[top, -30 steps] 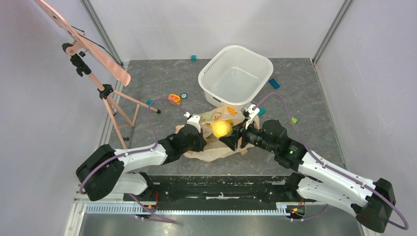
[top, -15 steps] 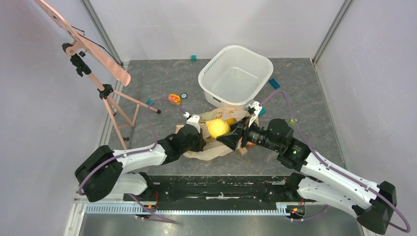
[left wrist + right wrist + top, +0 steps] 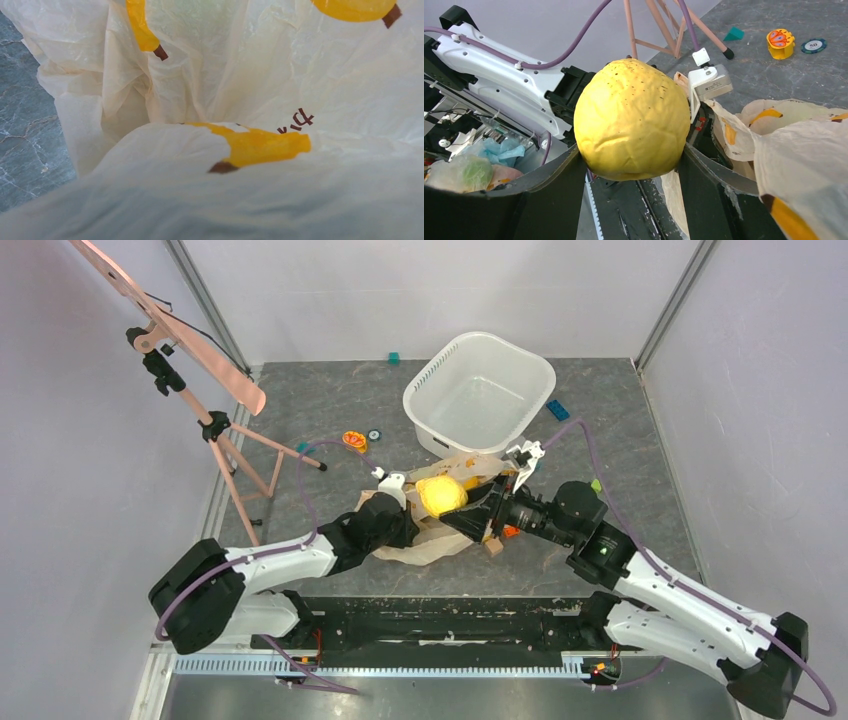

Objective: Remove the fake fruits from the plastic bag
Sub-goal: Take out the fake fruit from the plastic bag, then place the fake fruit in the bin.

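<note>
Right gripper [image 3: 631, 167] is drifting left with the bumpy yellow lemon [image 3: 631, 117], jaws squeezing it just above the crinkly plastic bag [image 3: 200, 75]. Left gripper [image 3: 402, 502] is pinching the bag's rim, jaws closed. Can't read the bag's dark lettering; a chip [image 3: 813, 45] marked "50" is sitting beside an orange flower disc [image 3: 779, 42].

A small round dark chip [image 3: 813, 46] on the table [image 3: 774, 75], seen from my right wrist, carries the number "50" on its pale centre. My left wrist camera shows a few dark brown characters printed on the plastic bag [image 3: 250, 75], but I cannot read them.
</note>
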Robot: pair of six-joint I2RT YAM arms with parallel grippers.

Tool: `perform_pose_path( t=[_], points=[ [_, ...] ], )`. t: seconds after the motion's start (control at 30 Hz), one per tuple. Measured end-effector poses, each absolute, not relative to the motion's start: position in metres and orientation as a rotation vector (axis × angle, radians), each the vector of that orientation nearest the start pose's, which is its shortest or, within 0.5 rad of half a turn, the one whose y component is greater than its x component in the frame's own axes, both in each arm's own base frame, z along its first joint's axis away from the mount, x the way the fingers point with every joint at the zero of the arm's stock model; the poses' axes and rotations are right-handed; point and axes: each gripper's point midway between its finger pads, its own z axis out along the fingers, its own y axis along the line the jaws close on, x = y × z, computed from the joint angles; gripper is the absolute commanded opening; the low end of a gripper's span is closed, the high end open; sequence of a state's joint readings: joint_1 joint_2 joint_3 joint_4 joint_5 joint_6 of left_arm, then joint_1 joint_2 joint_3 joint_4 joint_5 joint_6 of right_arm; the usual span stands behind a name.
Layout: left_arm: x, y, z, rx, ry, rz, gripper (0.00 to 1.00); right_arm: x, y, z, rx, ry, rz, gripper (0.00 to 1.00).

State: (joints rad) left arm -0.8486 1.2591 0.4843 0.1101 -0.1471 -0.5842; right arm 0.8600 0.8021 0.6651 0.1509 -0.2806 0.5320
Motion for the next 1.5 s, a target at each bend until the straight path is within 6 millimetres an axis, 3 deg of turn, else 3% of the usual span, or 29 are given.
perform_pose_path(
  t=[0.13, 0.37, 0.77, 0.93, 1.07, 1.3, 1.4, 1.5],
  points=[
    [0.222, -0.247, 0.058, 0.219, 2.280, -0.613, 0.02, 0.159, 0.300, 0.284, -0.533, 1.625, 1.334, 0.59],
    [0.222, -0.247, 0.062, 0.217, 2.270, -0.621, 0.02, 0.143, 0.314, 0.205, -0.569, 1.812, 1.395, 0.59],
    [0.226, -0.252, 0.057, 0.222, 2.289, -0.608, 0.02, 0.072, 0.348, 0.204, -0.823, 1.799, 1.554, 0.60],
    [0.226, -0.253, 0.057, 0.221, 2.288, -0.608, 0.02, 0.057, 0.366, 0.214, -0.908, 1.771, 1.608, 0.60],
    [0.226, -0.253, 0.057, 0.221, 2.288, -0.608, 0.02, 0.066, 0.372, 0.234, -0.900, 1.722, 1.568, 0.61],
    [0.226, -0.253, 0.057, 0.221, 2.289, -0.608, 0.02, 0.107, 0.369, 0.301, -0.812, 1.626, 1.389, 0.61],
    [0.226, -0.252, 0.056, 0.221, 2.289, -0.608, 0.02, 0.139, 0.355, 0.324, -0.732, 1.607, 1.309, 0.61],
    [0.224, -0.250, 0.054, 0.221, 2.293, -0.605, 0.02, 0.169, 0.335, 0.332, -0.656, 1.616, 1.223, 0.61]
  ],
)
